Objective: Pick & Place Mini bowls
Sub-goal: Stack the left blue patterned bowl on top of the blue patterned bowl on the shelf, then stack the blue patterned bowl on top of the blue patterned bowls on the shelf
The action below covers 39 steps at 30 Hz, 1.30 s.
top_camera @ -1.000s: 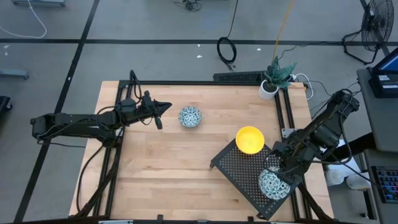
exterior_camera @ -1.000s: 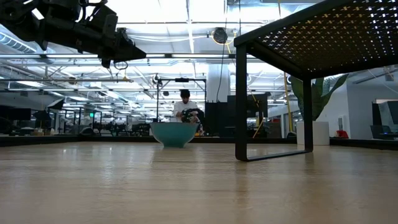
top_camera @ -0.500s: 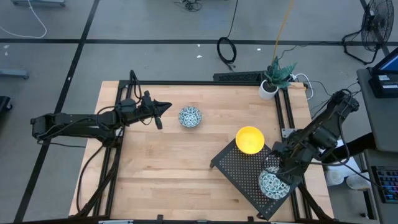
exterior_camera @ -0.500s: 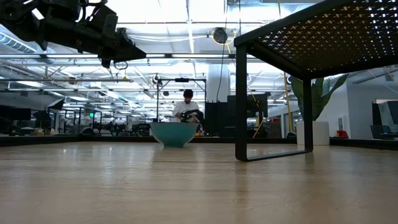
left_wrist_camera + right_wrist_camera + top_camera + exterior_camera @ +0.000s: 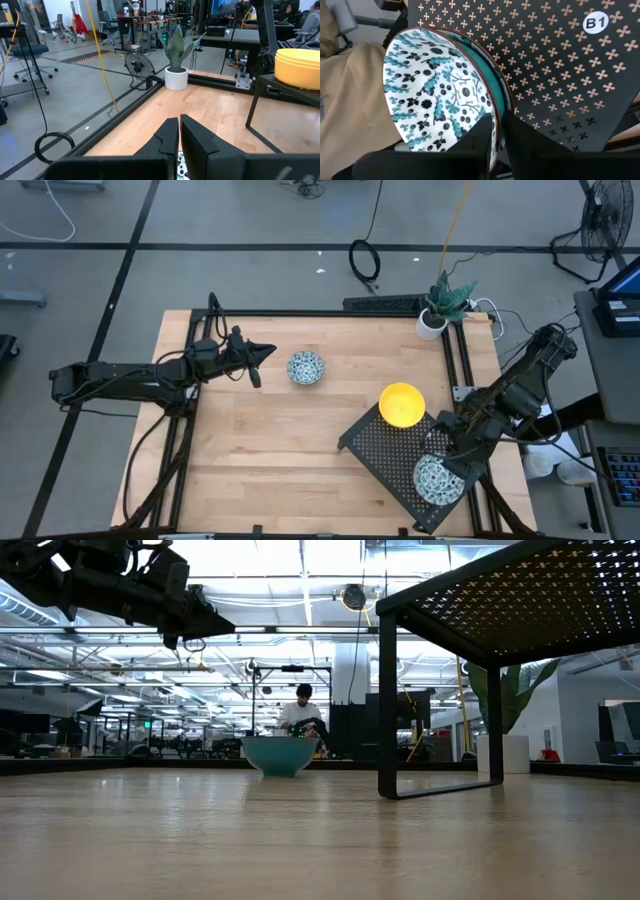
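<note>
A black perforated shelf (image 5: 385,448) stands at the table's near right, and a yellow mini bowl (image 5: 401,404) sits on its far corner. A blue-and-white patterned mini bowl (image 5: 437,479) with a teal outside is at the shelf's right edge, with my right gripper (image 5: 455,455) shut on its rim. Another patterned mini bowl (image 5: 306,367) rests on its base on the bare wood at the table's far middle. My left gripper (image 5: 262,355) hovers shut and level just to its left, above the table, touching nothing. My right gripper pinches the patterned bowl's rim (image 5: 495,125), one finger (image 5: 472,142) inside the bowl and the other finger (image 5: 522,142) outside against the teal wall. It comes slanting down from the table's right side. The bowl's teal outside lies in another bowl on the perforated shelf (image 5: 555,75).
A white plant pot (image 5: 432,323) with a spiky plant stands at the table's far right corner. The shelf's thin legs (image 5: 387,700) stand on the wood. A person (image 5: 300,712) sits far off in the room behind. Bare wood lies across the table's near left.
</note>
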Tool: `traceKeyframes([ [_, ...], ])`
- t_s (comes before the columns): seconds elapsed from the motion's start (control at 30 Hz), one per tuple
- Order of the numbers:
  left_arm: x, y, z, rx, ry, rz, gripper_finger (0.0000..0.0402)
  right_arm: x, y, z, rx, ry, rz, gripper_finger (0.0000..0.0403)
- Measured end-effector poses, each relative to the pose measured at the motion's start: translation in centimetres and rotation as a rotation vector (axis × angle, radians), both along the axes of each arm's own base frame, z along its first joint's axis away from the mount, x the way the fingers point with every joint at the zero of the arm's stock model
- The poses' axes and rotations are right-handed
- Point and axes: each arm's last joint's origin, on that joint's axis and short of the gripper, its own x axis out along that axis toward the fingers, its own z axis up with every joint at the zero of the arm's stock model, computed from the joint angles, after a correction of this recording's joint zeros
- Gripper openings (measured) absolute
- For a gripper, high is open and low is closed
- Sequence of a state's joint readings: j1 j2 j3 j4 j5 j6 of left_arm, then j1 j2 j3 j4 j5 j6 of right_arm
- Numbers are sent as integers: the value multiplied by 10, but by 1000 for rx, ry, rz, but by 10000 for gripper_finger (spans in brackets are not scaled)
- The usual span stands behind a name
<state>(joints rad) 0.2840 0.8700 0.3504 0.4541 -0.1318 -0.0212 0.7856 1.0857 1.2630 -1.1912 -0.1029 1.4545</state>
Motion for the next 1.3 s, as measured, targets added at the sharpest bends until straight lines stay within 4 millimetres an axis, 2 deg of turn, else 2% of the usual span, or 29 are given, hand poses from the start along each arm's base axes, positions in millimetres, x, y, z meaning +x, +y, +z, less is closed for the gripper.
traceKeyframes([
  [0.23,0,0,0,-1,0,0,21,-1,-2,-1,-21,9,-41,64],
  [0.57,0,0,0,-4,0,0,21,-8,-9,6,52,39,-173,94],
  [0.97,0,0,0,-4,1,0,21,-19,-20,14,103,4,-188,89],
  [1.3,0,0,0,-1,1,0,21,-37,-42,23,67,-118,-201,89],
])
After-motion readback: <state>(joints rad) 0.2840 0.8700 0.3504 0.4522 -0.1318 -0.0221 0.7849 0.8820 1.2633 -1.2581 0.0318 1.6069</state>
